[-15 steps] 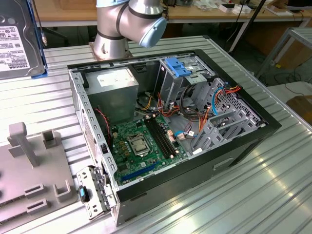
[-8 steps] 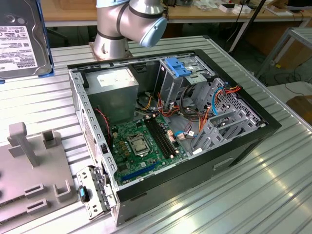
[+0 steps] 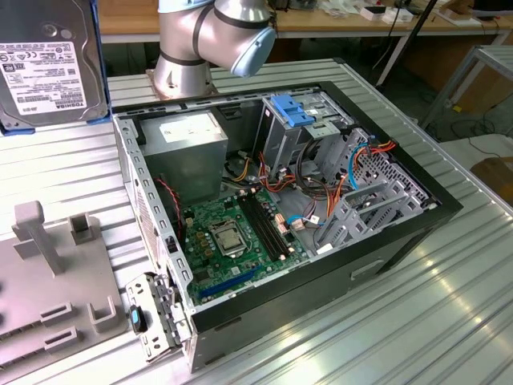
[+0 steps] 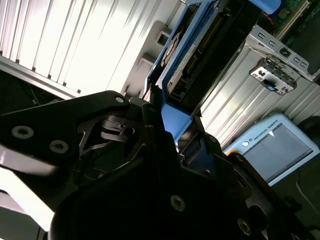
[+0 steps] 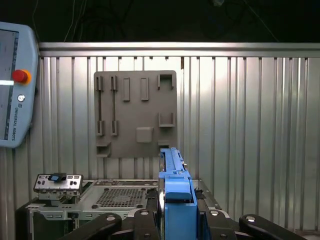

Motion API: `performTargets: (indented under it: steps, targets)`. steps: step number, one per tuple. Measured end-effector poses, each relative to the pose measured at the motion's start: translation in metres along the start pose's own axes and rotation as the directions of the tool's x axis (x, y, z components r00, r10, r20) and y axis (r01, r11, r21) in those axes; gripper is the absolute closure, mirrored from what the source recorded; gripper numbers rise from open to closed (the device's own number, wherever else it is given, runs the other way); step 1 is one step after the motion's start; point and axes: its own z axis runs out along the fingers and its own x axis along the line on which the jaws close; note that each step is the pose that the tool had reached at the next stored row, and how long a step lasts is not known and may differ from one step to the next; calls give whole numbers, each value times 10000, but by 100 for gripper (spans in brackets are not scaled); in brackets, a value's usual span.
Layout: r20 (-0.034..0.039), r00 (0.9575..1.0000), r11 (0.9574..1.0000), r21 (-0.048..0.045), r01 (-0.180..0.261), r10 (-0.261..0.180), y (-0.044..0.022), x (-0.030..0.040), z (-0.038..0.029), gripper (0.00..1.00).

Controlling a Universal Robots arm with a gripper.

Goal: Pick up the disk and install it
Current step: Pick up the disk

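Ribbed metal worktop [image 3: 449,305] carrying one open computer case [image 3: 321,298], which is lying on its side at the middle of the worktop. One robot arm [image 3: 208,40] is rising from the worktop's far edge, behind the case. Benches are standing in the room beyond.

Inside the case, one green motherboard [image 3: 232,241] is lying flat. One grey power supply [image 3: 188,140] is sitting beside it, toward the far edge. One grey metal drive cage [image 3: 296,132], topped by one blue latch piece [image 3: 292,108], is standing next to the supply. Coloured cables are running between the cage and the board.

One grey fixture plate [image 3: 48,297] is lying flat near the worktop's edge at the exterior view's left, apart from the case. The first wrist view [image 5: 135,115] is showing it as well. One teach pendant [image 5: 15,85] with one red button [image 5: 20,76] is resting on the worktop near the plate.

One disk [image 3: 48,64] is being held in the air, clear of the worktop, at the exterior view's left, with its labelled face toward that camera. The gripper [image 4: 172,125] is clamping the disk's blue carrier frame at one end. Its black fingers [image 5: 142,219] are pressing on both sides of the frame. In the first wrist view the disk [image 5: 175,190] is showing edge-on. In the second wrist view the disk [image 4: 200,55] is extending away from the gripper.
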Motion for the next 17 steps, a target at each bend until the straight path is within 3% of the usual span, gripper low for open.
performTargets:
  steps: [10, 17]
  targets:
    - [0, 10000, 10000, 0, 0, 0, -303, -1, 13, 63]
    - [0, 10000, 10000, 0, 0, 0, -585, -2, 29, 63]
